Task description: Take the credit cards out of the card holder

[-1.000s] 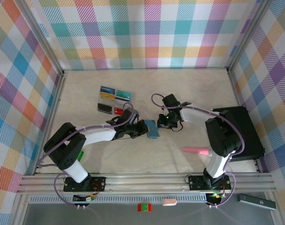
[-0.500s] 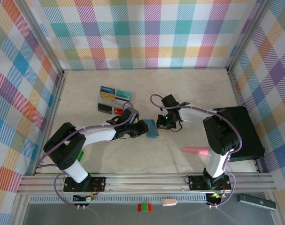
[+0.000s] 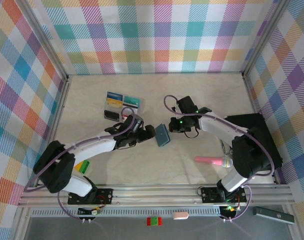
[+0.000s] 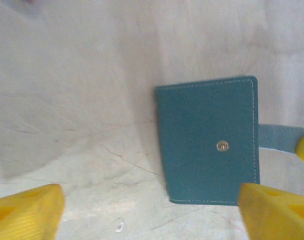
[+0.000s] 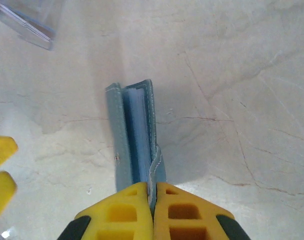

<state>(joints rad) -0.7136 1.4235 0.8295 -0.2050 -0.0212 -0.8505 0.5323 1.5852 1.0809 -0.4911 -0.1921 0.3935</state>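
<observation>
Left tool (image 4: 149, 215) has sprung wide open, freeing the holder (image 3: 163, 135), now on edge over the worktop (image 3: 207, 95); right tool (image 5: 153, 194) is clamped on its tab (image 5: 155, 162). Such a thin pinch may slip, letting the holder topple.

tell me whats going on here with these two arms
The right gripper is shut on the side tab of the teal card holder, holding it on edge between the arms. The left gripper stands open next to it, gripping nothing. Several credit cards already lie in a clear plastic tray on the table.
</observation>
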